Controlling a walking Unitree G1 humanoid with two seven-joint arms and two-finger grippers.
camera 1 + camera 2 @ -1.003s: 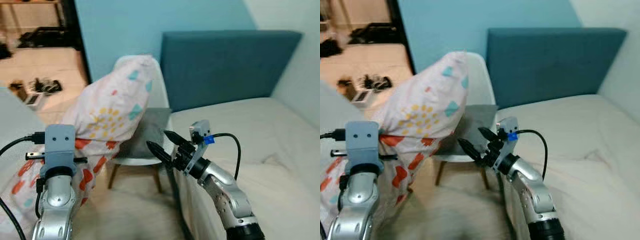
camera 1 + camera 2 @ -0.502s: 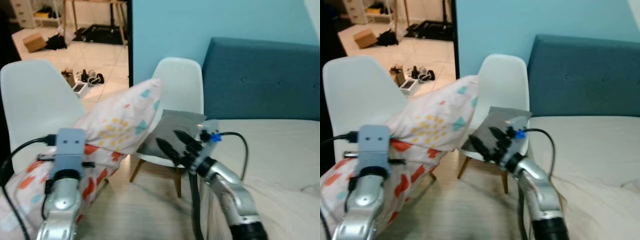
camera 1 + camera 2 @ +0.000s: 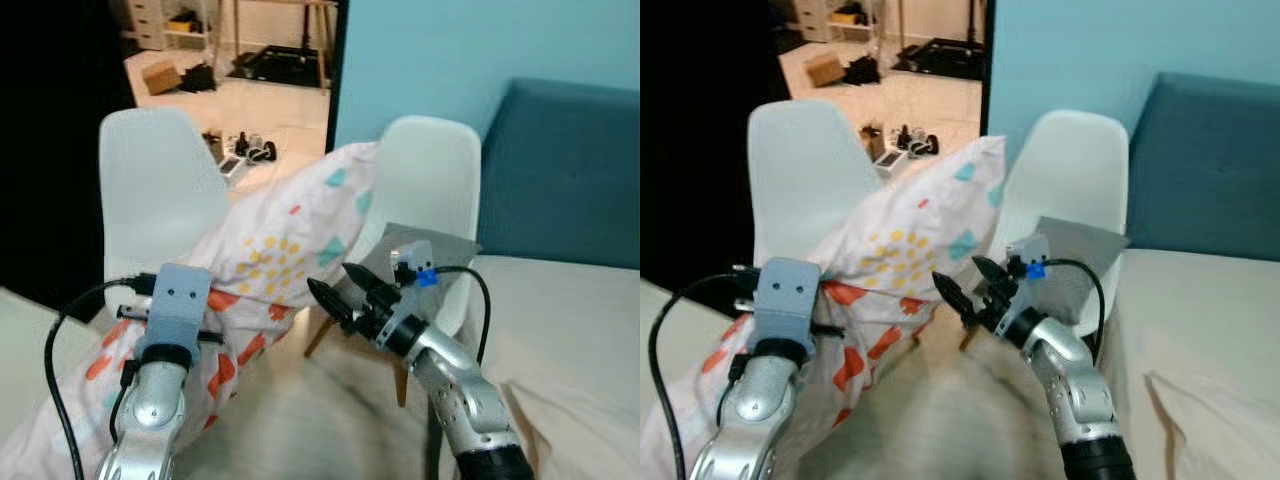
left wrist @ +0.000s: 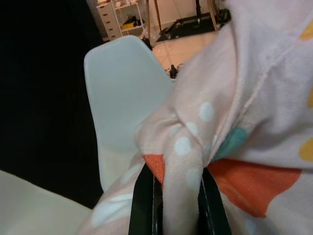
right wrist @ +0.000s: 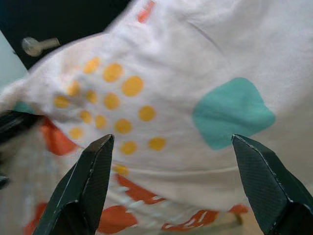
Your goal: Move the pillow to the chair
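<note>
A: Between the two arms, up off the floor: the pillow [image 3: 270,270]. White cover, orange patches, yellow dots, teal shapes. Its upper corner is in the air, clear of the back of the right white chair [image 3: 432,180].

B: Any writing or labels on it?

A: None readable. Print only.

B: Left side?

A: Left gripper [image 4: 173,205] is clamped on a bunched fold of the pillow; in the wrist view, cloth is pinched between both black fingers [image 4: 142,203].

B: Right?

A: Right gripper [image 3: 338,288] is spread wide, holding nothing, tips just beside the pillow's lower face. Blue tag [image 3: 425,279] on its wrist; can't read it.

B: Surroundings?

A: Grey square cushion [image 3: 425,250] sits on the right chair's seat. Second white chair [image 3: 160,190] stands behind the pillow on the left. Bed [image 3: 570,330] with teal headboard [image 3: 560,180] at right. Tiled room with clutter through the doorway [image 3: 250,70].
</note>
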